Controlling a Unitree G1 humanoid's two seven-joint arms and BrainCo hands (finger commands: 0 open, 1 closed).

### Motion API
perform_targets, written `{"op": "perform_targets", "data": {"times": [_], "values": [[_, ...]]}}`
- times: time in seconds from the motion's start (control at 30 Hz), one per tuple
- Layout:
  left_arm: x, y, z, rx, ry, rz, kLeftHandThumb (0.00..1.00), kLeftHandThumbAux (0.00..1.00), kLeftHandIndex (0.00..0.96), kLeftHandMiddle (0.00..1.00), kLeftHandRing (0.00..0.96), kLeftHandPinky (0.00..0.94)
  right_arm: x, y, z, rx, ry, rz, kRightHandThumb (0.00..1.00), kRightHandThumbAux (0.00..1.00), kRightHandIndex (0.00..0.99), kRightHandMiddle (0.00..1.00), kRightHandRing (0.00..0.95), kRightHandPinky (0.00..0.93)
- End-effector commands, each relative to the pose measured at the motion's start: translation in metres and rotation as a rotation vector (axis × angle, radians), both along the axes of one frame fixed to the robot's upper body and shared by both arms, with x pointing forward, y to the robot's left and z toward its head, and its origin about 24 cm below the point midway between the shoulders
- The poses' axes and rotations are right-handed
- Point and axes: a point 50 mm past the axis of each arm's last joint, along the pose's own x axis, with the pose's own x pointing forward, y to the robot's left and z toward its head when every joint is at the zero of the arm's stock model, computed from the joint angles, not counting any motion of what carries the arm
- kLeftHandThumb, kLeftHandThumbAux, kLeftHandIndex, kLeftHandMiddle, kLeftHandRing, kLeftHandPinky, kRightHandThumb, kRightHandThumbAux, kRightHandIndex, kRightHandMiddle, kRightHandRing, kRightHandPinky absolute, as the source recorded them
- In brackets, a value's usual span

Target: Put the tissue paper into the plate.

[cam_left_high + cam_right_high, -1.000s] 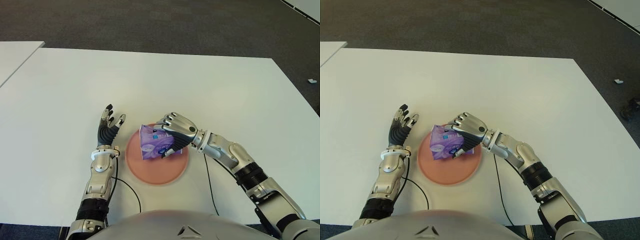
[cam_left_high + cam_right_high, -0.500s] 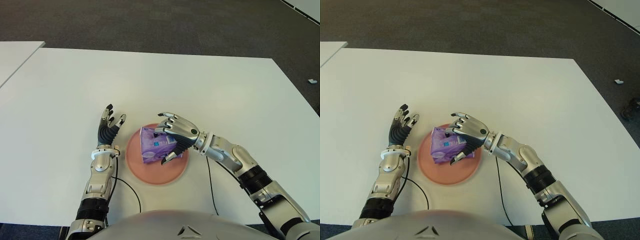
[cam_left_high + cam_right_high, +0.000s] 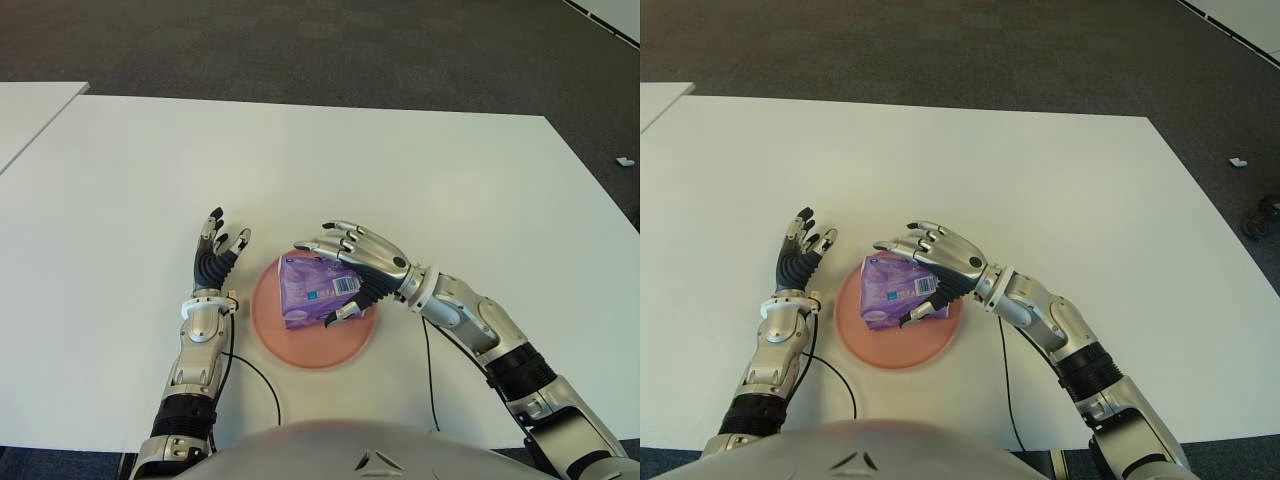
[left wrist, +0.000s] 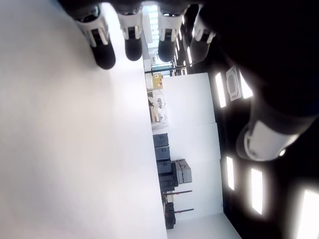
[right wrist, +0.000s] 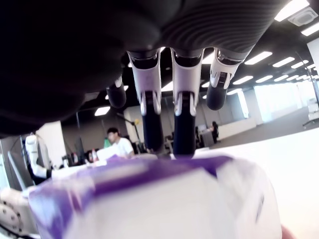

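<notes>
Nearest the robot, a black cable (image 3: 255, 375) is trailing across the white tabletop (image 3: 330, 160) just in front of the pink plate (image 3: 275, 340). The purple tissue pack (image 3: 315, 290) is lying on that plate, slightly tilted, toward the side away from the robot. The right hand (image 3: 352, 262) is hovering over the pack with its fingers (image 3: 318, 243) extended and released; whether the thumb is touching the pack's near edge is hard to tell, but nothing is being gripped. The left hand (image 3: 214, 262) is showing just to the left of the plate, fingers spread and grasping nothing. Judging by this, the placing step is finishing: the pack is already in the plate, and the next move is calling for the right hand to lift away cleanly without dragging the pack off the rim.
</notes>
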Motion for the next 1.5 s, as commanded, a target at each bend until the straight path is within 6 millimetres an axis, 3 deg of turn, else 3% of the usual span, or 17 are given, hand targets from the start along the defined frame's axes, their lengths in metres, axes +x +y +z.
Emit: {"op": "perform_targets", "data": {"times": [0.03,0.4,0.57,0.67,0.77,0.87,1.0,1.13,1.5], "values": [[-0.014,0.004,-0.021,0.015,0.113,0.008,0.0,0.62,0.0,0.0,0.0,0.0,0.003,-0.006,0.007,0.076,0.019,-0.055,0.093,0.326,0.0,0.0,0.0,0.0],[-0.016,0.003,-0.02,-0.017,0.102,0.002,0.0,0.59,0.0,0.0,0.0,0.0,0.024,-0.025,0.039,0.325,0.094,-0.174,0.092,0.318,0.0,0.0,0.0,0.0],[-0.015,0.002,-0.019,-0.034,0.101,0.004,0.0,0.57,0.0,0.0,0.0,0.0,0.032,-0.038,0.049,0.548,0.11,-0.257,0.098,0.304,0.0,0.0,0.0,0.0],[-0.016,0.002,-0.018,-0.038,0.098,0.007,0.0,0.561,0.0,0.0,0.0,0.0,0.037,-0.052,0.043,0.777,0.133,-0.379,0.095,0.293,0.0,0.0,0.0,0.0],[-0.017,0.001,-0.017,-0.039,0.094,0.006,0.0,0.557,0.0,0.0,0.0,0.0,0.04,-0.078,0.021,0.993,0.185,-0.504,0.085,0.316,0.0,0.0,0.0,0.0],[-0.017,0.001,-0.017,-0.039,0.092,0.004,0.0,0.557,0.0,0.0,0.0,0.0,0.037,-0.082,0.015,1.108,0.188,-0.555,0.074,0.354,0.0,0.0,0.0,0.0],[-0.018,0.001,-0.016,-0.036,0.091,0.0,0.0,0.556,0.0,0.0,0.0,0.0,0.031,-0.081,0.005,1.181,0.203,-0.596,0.059,0.417,0.0,0.0,0.0,0.0],[-0.02,0.002,-0.015,-0.026,0.09,-0.007,0.0,0.557,0.0,0.0,0.0,0.0,0.018,-0.072,-0.025,1.246,0.29,-0.685,0.047,0.472,0.0,0.0,0.0,0.0],[-0.021,0.004,-0.015,-0.024,0.093,-0.022,0.0,0.56,0.0,0.0,0.0,0.0,0.006,-0.067,-0.07,1.272,0.403,-0.916,0.025,0.558,0.0,0.0,0.0,0.0]]}}
